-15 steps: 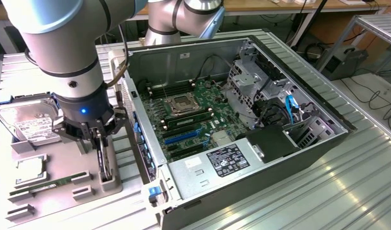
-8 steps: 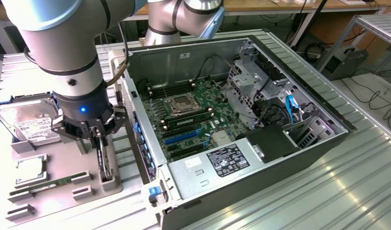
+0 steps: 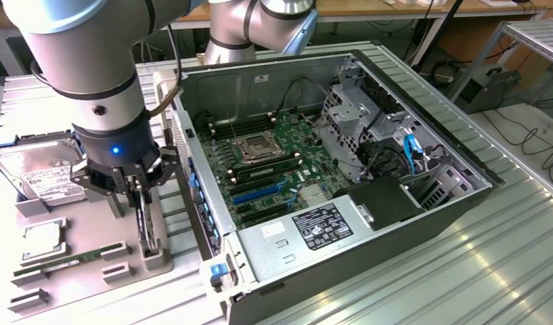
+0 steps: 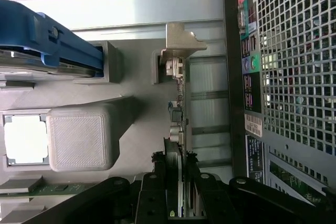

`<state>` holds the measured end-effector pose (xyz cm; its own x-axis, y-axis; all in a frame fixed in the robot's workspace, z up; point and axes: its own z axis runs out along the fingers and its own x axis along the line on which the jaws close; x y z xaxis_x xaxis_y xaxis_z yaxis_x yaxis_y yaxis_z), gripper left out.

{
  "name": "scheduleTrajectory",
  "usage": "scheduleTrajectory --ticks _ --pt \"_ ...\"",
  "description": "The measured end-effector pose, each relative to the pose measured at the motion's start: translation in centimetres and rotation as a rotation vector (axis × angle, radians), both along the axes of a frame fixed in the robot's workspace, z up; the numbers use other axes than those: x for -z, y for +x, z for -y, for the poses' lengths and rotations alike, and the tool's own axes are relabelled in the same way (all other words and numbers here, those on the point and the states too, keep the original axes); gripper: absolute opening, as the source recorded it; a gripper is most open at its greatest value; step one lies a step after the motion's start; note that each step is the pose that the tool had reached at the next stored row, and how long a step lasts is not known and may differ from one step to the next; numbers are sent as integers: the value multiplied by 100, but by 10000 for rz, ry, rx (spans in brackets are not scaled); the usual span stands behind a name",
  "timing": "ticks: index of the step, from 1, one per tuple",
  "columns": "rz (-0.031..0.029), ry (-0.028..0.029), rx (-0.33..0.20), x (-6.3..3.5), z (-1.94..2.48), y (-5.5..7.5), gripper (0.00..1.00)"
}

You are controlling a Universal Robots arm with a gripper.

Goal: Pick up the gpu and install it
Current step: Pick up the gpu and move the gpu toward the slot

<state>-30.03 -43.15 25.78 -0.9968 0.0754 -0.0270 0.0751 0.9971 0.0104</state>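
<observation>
The job has only just begun. The gpu (image 3: 148, 229) stands on its thin edge in a holder on the gray tray (image 3: 78, 227), and the tray lies just beside the computer case (image 3: 258, 68), outside its back wall. The card is not in the case yet.

The gripper (image 3: 139, 196) is down over the card, on the tray side of the case. In the wrist view the gripper (image 4: 176, 158) has one black finger on each side of the thin card (image 4: 180, 98), and both fingers look pressed against it. So I think the gripper is closed on the card and holding it. The card's shiny metal end piece (image 4: 176, 45) points away from the gripper and sits close to the back wall of the case.

The card looks like it sits low in its holder, so I think it is not lifted yet. Inside the case, the green board (image 3: 276, 162) waits. Its blue slots (image 3: 258, 193) have nothing in them.

What is done: the grab. What is left: lifting the card, carrying it into the case, and pushing it in.
</observation>
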Motion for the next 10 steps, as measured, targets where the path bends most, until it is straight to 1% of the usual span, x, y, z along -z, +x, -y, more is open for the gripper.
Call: scheduleTrajectory --ticks 10 --pt "0 1 -1 -110 -2 0 26"
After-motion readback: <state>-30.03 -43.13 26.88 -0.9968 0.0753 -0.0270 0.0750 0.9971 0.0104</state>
